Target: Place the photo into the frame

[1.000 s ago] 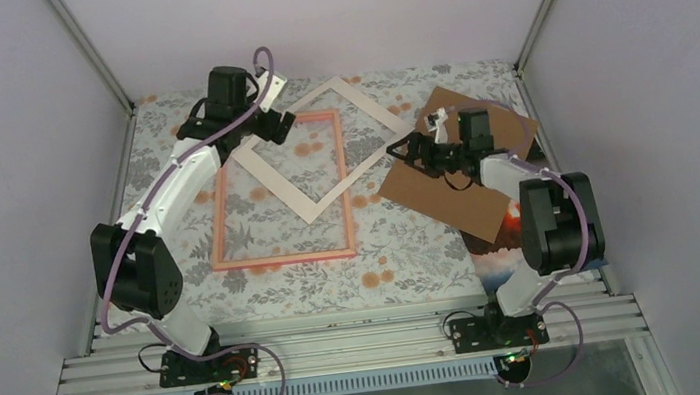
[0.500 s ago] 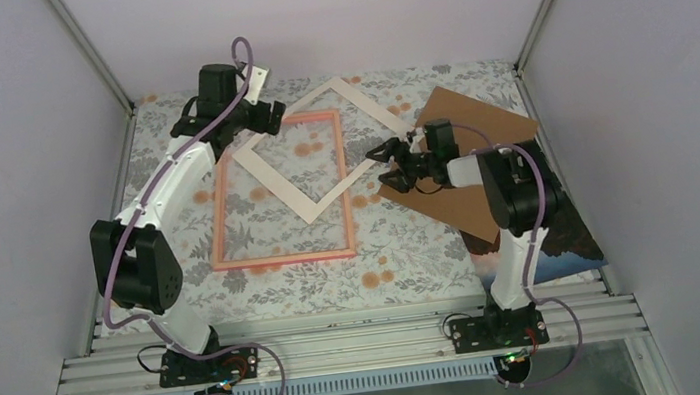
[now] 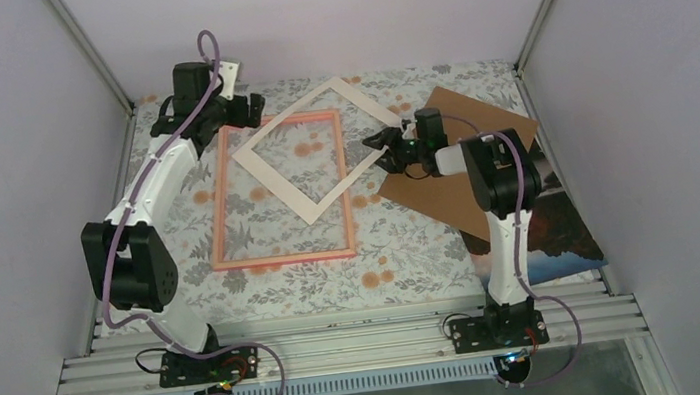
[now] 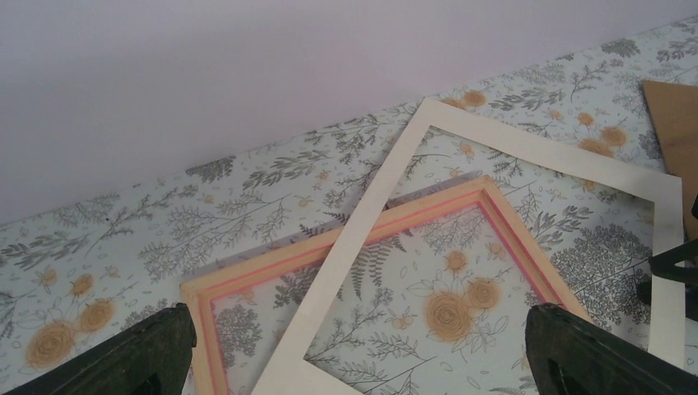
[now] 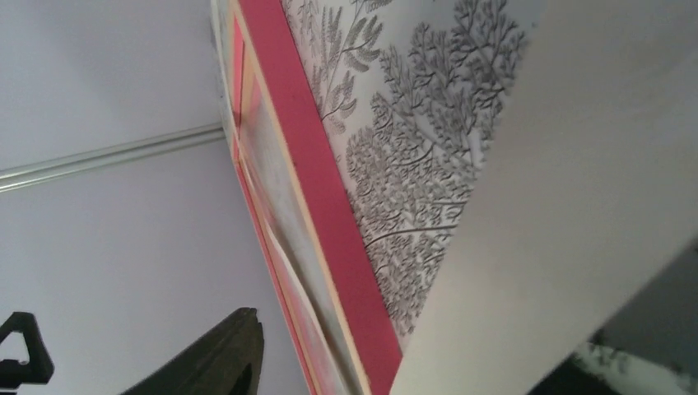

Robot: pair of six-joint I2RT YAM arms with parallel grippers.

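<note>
My left gripper (image 4: 360,317) hangs over the far left corner of the table. Its two black fingers (image 4: 148,354) are spread wide, with the frame, the mat and the tablecloth below showing between them. Under it lies the thin-railed bright pink rectangular frame (image 3: 283,259), flat on the grey-green floral tablecloth (image 3: 393,253) with orange blooms. The rails show a pale wood-coloured inner edge from the left wrist view, and the cloth pattern reads straight through the clear pane. A flat white card border mat (image 3: 288,117) with an open centre sits skewed like a diamond across the frame's far right part, with one corner poking past it toward the back wall.

My right gripper (image 3: 382,145) is down low at the mat's right corner, jaws apart. From the right wrist camera, the mat's matte white band (image 5: 560,206) runs between my fingers (image 5: 222,354), with the pink rail (image 5: 304,164) just past it. Can't tell if either finger actually touches the card.

The brown cardboard backing board (image 3: 432,202) lies tilted to the right of the mat, beneath my right arm. The photo (image 3: 561,227) is a rectangular paper print with dark rocks and pale misty water showing. It's face up at the near right edge of the table, partly tucked under the board and well apart from the frame.
</note>
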